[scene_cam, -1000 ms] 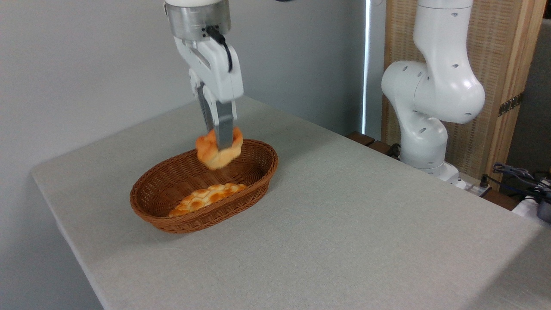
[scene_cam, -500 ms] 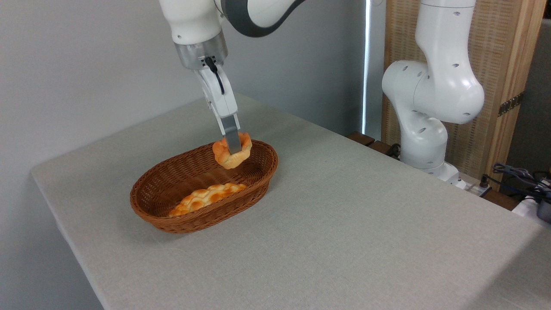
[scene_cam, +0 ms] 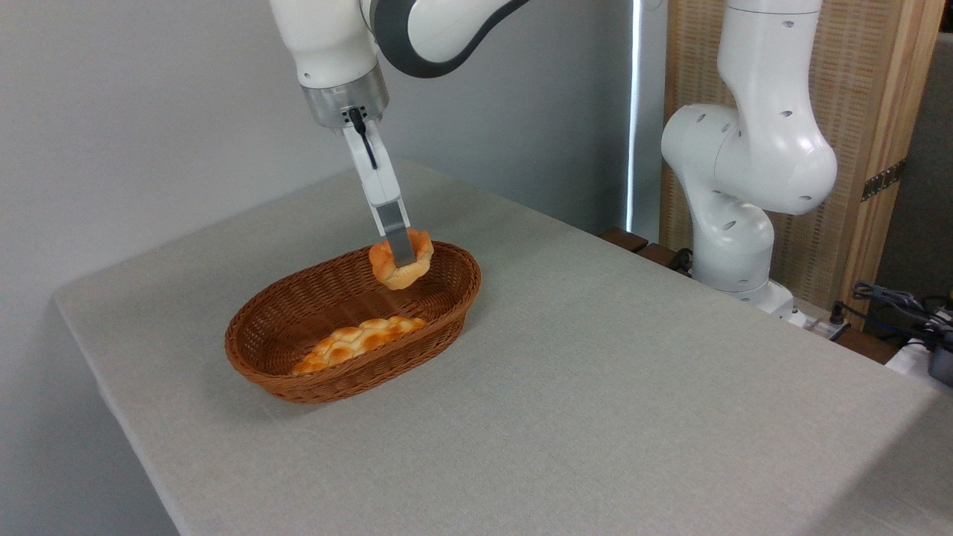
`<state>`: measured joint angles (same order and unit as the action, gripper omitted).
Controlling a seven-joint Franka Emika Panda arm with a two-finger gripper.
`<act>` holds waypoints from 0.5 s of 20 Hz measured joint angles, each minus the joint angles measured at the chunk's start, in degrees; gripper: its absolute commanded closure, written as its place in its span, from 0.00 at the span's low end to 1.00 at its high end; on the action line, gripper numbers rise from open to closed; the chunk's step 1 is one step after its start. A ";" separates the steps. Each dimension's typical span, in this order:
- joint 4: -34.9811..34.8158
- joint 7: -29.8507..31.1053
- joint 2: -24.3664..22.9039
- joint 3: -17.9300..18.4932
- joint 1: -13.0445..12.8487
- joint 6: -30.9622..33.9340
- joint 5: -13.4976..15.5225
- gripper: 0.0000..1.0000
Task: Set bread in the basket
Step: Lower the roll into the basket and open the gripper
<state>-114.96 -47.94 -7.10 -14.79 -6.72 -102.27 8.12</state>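
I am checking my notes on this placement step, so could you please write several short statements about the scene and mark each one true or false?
1. The gripper is shut on the bread. True.
2. The bread hangs over the far end of the basket. True.
3. The basket is empty. False: a braided loaf lies in it.
4. The basket stands on a wooden tray. False: it stands directly on the grey table.
5. The braided loaf lies in the near half of the basket. True.

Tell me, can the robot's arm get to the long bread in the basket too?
Probably not right now: the fingers are shut on the bun. The loaf lies uncovered in the basket, so nothing else blocks it.
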 measured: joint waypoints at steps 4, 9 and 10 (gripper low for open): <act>0.00 0.35 0.49 0.00 0.00 -0.32 0.00 0.00; 0.05 0.38 0.48 0.00 0.00 -0.40 0.16 0.00; 0.21 0.39 0.46 0.02 0.01 -0.53 0.16 0.00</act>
<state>-114.76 -47.56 -6.64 -14.77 -6.71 -102.80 8.29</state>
